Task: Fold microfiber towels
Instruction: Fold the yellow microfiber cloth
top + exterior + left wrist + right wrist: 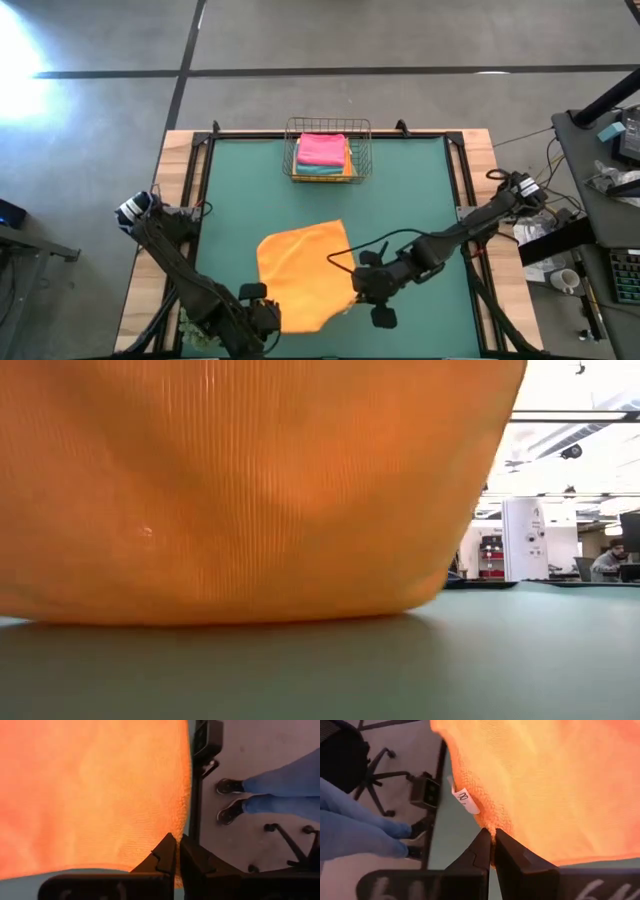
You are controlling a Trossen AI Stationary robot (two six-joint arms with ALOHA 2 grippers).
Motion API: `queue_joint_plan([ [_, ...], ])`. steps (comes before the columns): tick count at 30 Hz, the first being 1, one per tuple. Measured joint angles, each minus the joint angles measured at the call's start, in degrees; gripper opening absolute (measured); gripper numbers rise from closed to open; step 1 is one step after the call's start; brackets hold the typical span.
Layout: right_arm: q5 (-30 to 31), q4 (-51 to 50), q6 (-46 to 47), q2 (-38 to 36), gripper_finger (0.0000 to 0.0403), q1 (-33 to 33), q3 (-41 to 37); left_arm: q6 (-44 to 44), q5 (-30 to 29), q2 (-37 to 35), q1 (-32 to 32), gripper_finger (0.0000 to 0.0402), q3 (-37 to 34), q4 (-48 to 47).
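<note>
Pinching both near corners of the orange towel (300, 275): left gripper (176, 851) and right gripper (492, 841) are each clamped on its edge. I judge it light, limp, slightly grippy; corners suit. Cloth drapes beyond both claws towards the wire basket (362, 150).

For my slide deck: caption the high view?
Both pincers, left and right, shut on an orange towel before a wire basket.
</note>
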Motion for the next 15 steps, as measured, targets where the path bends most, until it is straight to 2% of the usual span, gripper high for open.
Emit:
queue_joint_plan([
  [6,4.6,-5.6,0.5,-0.1,0.0009,0.7,1.9,-0.1,-1.5,-0.4,0.0,0.0,3.0,-8.9],
  [10,11.8,-9.2,0.4,0.0,0.0009,-1.1,1.5,-0.3,-2.5,-0.3,1.1,0.0,0.7,-14.6],
  [15,15.5,-9.4,-0.3,0.0,0.0009,-5.1,0.6,-4.3,-5.7,-0.2,3.9,0.0,-3.7,-20.2],
])
